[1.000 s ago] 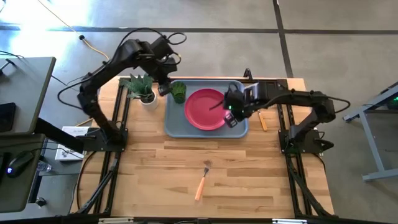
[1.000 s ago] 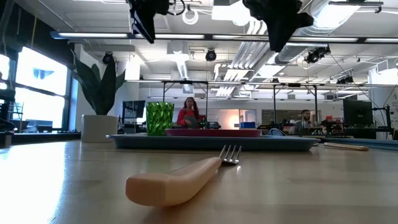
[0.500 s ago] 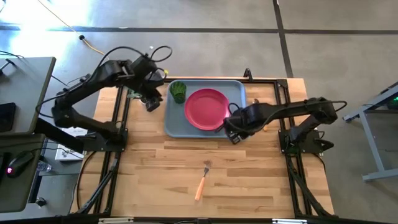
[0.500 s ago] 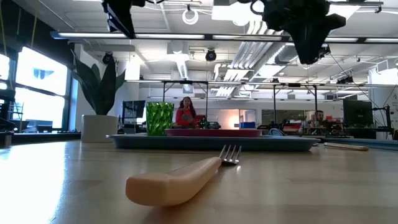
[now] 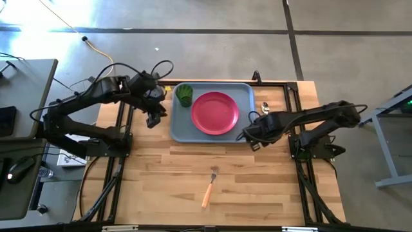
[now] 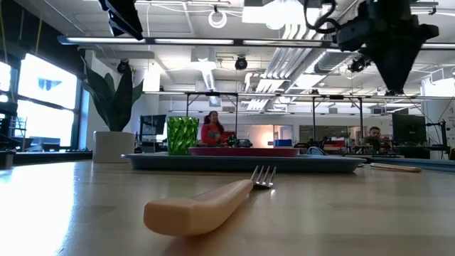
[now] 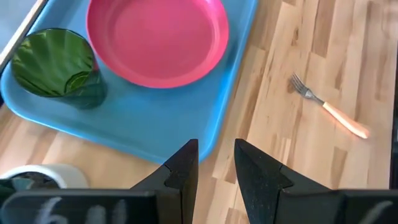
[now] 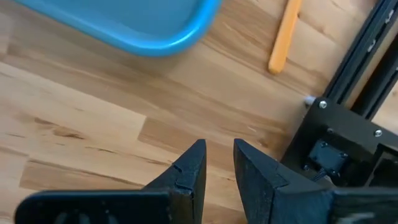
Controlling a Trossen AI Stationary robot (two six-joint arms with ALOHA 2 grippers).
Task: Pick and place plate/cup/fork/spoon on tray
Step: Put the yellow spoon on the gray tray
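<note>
The light blue-grey tray (image 5: 243,129) lies at the table's far middle. On it rest the pink-red plate (image 5: 215,113) and, in the far left corner, the dark green cup (image 5: 185,95). The fork (image 5: 209,187) lies on the wood nearer the front, tines toward the tray. The spoon (image 5: 264,106) lies right of the tray, with its orange handle (image 8: 285,37) partly under my right arm. My left gripper (image 5: 153,118) hovers left of the tray, narrowly open and empty. My right gripper (image 5: 252,140) hovers over the wood off the tray's near right corner, narrowly open and empty.
A leafy plant in a white pot (image 6: 114,146) stands left of the tray, under my left arm in the high view. Black frame rails (image 8: 348,130) run along the table's left and right edges. Bare wood lies around the fork (image 7: 329,109).
My left gripper has drawn away from the cup toward the table's left and near edges. My right gripper has left the plate, going toward the near edge and then to the right, off the tray. Cup and plate stay on the tray.
</note>
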